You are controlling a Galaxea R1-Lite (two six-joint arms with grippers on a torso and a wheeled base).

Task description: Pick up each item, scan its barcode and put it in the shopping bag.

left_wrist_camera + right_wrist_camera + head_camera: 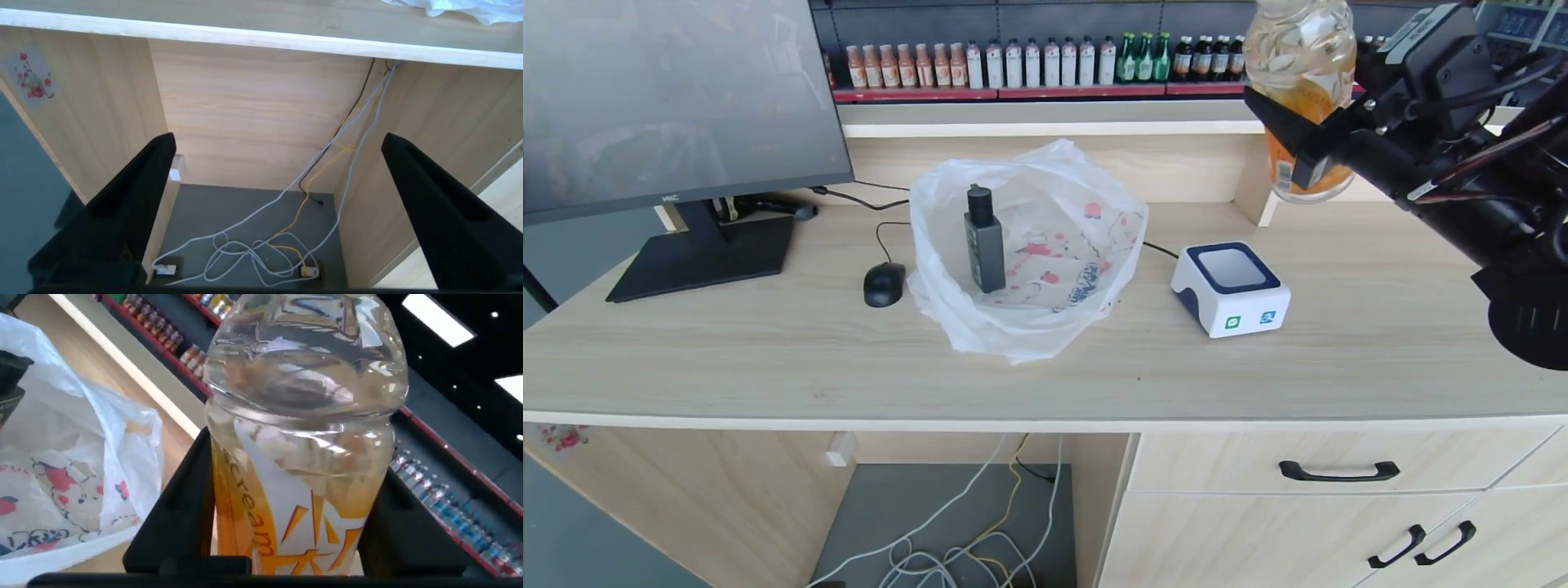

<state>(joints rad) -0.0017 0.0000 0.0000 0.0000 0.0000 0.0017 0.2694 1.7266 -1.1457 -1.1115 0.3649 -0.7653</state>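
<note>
Shopping bag [1094, 245] on bench [1380, 343], centre. Small bottle [985, 245] upright inside bag, toward its left side. Mouse [884, 284] just left of bag, on bench. Monitor [670, 98] far left, its stand behind and left of mouse. Scanner [1230, 287] right of bag, near but apart. Drink bottle [1298, 73] clamped between right jaws, up in the air over back right of bench, behind and right of scanner. Shelf of bottles [1029, 61] behind bench. Drawers [1339, 471] under bench, right side. Left jaws spread wide below bench edge, facing open bay under bench; cables [261, 253] on bay floor.
</note>
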